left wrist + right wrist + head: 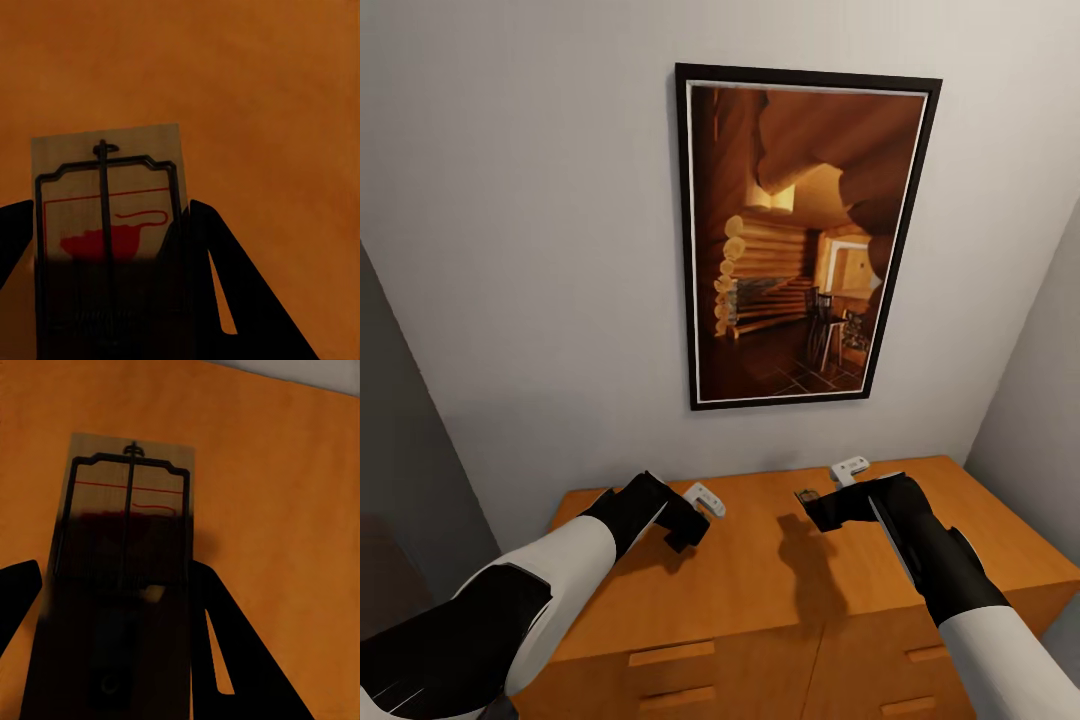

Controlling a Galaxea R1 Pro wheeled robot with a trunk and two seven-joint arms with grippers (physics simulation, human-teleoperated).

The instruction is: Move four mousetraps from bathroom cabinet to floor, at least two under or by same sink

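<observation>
Both arms are reaching over the flat top of the orange-brown cabinet (760, 580), which is standing against a pale wall under a framed picture (805, 240) of a log interior. The left gripper (112, 225) is grasping a mousetrap (105, 195) between its black fingers, red mouse print showing, just above the wood. The right gripper (112, 577) is likewise clenched on a second mousetrap (124, 510), its wire bar facing the camera. In the head view, the left gripper (690, 520) and right gripper (820, 505) are hovering well apart.
</observation>
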